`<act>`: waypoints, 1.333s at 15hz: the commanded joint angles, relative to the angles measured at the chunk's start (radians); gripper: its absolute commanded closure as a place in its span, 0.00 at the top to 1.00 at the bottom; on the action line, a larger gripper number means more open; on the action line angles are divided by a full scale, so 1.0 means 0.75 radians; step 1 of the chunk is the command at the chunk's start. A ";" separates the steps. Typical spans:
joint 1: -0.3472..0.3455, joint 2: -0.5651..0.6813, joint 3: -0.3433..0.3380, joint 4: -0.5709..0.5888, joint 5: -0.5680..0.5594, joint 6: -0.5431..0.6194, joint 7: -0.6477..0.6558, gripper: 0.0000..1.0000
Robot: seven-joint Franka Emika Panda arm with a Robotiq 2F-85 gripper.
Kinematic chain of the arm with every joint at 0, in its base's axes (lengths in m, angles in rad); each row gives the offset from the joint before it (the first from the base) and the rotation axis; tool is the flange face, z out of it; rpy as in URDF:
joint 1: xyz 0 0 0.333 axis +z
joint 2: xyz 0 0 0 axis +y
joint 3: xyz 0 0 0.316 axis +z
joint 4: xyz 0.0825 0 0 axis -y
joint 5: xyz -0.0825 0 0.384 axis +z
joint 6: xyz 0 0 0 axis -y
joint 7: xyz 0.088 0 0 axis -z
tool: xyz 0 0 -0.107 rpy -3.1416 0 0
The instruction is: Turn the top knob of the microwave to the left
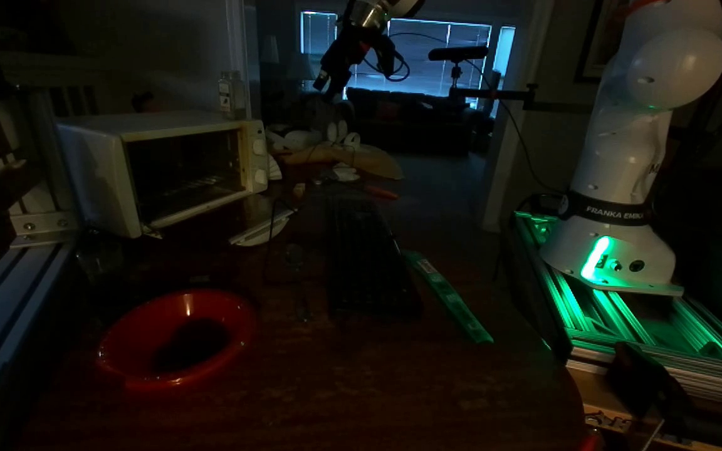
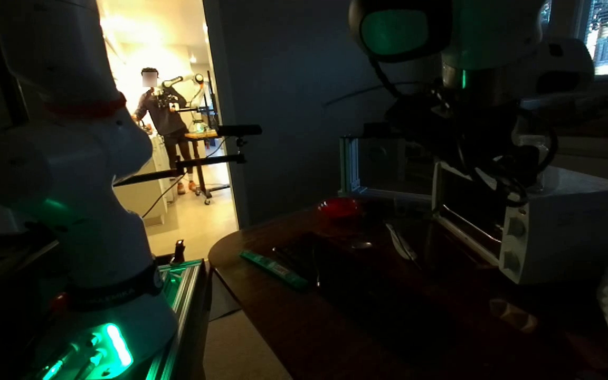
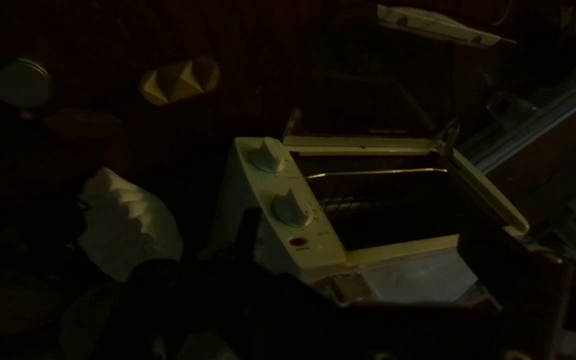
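Observation:
The white microwave (image 1: 192, 128) stands at the table's far left in an exterior view and at the right in an exterior view (image 2: 573, 221). Its door hangs open, with the pale handle (image 3: 438, 25) over the table. The wrist view appears upside down. The top knob (image 3: 293, 207), beside the red light, has its ridge aslant; it also shows in an exterior view (image 2: 516, 226). The lower knob (image 3: 268, 156) sits below it on the strip. My gripper (image 3: 358, 227) is open, fingers wide apart, empty, above and in front of the microwave, apart from the knobs. It is dark in an exterior view (image 1: 329, 88).
A glass jar (image 1: 232, 94) stands on the microwave near its control side. A red bowl (image 1: 176, 369), a black slab (image 1: 370, 263) and a green strip (image 1: 452, 300) lie on the table. A white ridged object (image 3: 128, 225) lies beside the microwave. The room is very dark.

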 commanded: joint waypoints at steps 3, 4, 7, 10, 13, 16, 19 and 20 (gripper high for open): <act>0.073 -0.169 0.033 -0.137 -0.437 0.052 0.496 1.00; 0.087 -0.181 0.046 -0.143 -0.501 0.060 0.578 1.00; 0.137 -0.215 0.091 -0.160 -0.659 0.089 0.794 1.00; 0.182 -0.246 0.134 -0.204 -0.758 0.202 0.919 1.00; 0.207 -0.289 0.179 -0.311 -0.918 0.471 1.030 1.00; 0.229 -0.244 0.165 -0.273 -0.928 0.506 1.026 1.00; 0.231 -0.262 0.168 -0.307 -0.952 0.548 1.036 1.00; 0.231 -0.265 0.167 -0.307 -0.953 0.548 1.036 1.00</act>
